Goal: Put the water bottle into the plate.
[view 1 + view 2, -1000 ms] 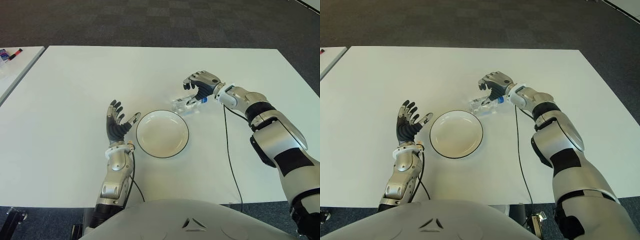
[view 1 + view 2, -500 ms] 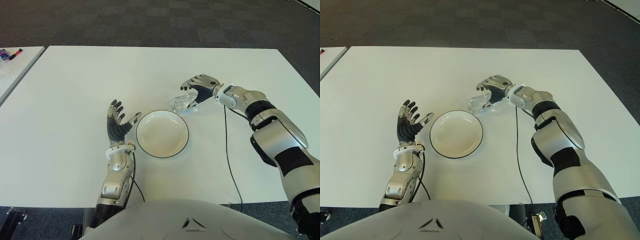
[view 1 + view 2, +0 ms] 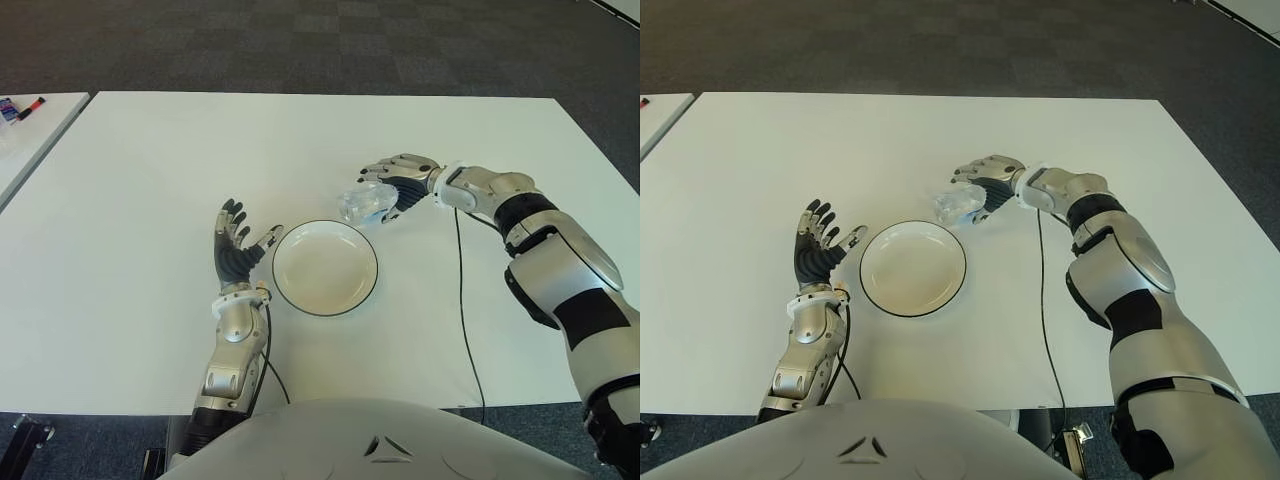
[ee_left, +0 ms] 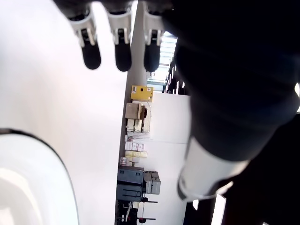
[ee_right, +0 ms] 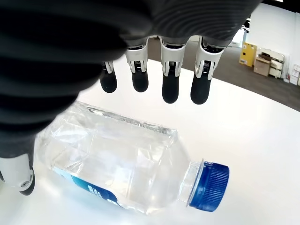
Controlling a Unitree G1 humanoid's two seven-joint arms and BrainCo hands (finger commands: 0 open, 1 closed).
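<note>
Light was bright and even; the table showed only soft shadows; wrist views blurred the near fingers.

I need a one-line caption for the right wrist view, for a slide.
Open right hand spread over a clear water bottle with a blue cap, lying on the white table.

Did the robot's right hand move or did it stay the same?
Yes. The right hand opened its fingers and let go of the water bottle, which lies just beyond the plate.

White table, plate, water bottle apparently lying flat
</note>
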